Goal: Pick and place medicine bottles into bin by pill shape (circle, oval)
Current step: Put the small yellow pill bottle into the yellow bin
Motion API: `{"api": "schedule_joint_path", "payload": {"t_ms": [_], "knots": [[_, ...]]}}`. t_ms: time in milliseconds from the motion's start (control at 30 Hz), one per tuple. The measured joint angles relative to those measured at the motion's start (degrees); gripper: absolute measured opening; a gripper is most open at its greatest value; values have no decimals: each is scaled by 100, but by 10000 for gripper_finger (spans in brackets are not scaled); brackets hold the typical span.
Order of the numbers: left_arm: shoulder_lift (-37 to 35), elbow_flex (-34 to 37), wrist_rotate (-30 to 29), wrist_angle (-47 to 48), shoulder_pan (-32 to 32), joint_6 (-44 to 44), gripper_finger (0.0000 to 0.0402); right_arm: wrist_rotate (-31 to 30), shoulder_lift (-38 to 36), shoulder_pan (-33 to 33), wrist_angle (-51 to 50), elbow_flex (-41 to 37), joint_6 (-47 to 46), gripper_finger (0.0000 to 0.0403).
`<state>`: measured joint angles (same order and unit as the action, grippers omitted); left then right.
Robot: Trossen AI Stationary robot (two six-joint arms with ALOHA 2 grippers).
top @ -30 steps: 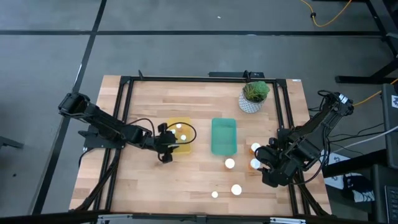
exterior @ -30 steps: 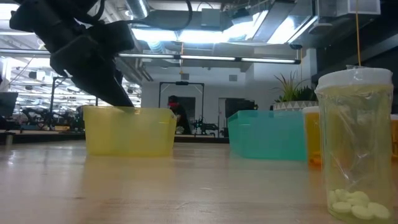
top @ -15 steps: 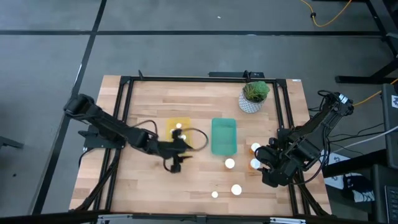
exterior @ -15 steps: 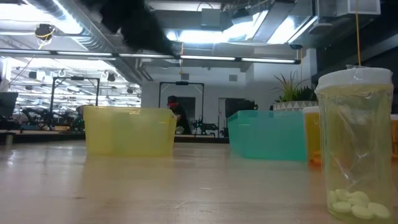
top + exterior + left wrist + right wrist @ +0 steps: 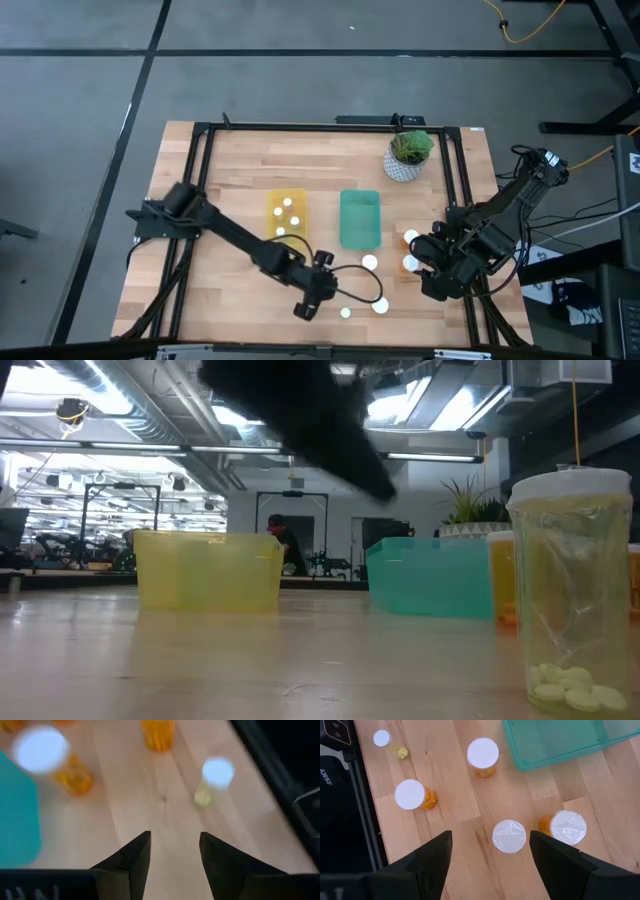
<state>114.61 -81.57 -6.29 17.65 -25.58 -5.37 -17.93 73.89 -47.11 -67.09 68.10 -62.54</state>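
Wooden tabletop (image 5: 230, 160), sorting station: yellow bin (image 5: 287, 216) holds four capped bottles; green bin (image 5: 360, 219) empty. My left gripper (image 5: 312, 297), open and empty, reaches toward the small white-capped bottle (image 5: 345, 313) at the near edge; right gripper (image 5: 432, 272) waits open over clustered bottles.

Grey floor (image 5: 80, 120), wooden table (image 5: 240, 160), ceiling strip lights (image 5: 430, 457), person (image 5: 285, 545).

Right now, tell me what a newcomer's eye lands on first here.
The left arm stretches across the table's front, its left gripper open and empty near loose medicine bottles. Behind it sit the yellow bin, already holding bottles, and the empty green bin. The right gripper waits open at the right edge.
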Motion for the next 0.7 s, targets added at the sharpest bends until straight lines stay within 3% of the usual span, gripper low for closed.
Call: {"api": "schedule_joint_path", "payload": {"t_ms": [233,700], "knots": [[761,-534,737,-127,43,-42,161,84,0,0,-2,0,-2,269],[884,-713,869,-609,21,142,161,274,-2,0,-2,0,-2,269]]}}
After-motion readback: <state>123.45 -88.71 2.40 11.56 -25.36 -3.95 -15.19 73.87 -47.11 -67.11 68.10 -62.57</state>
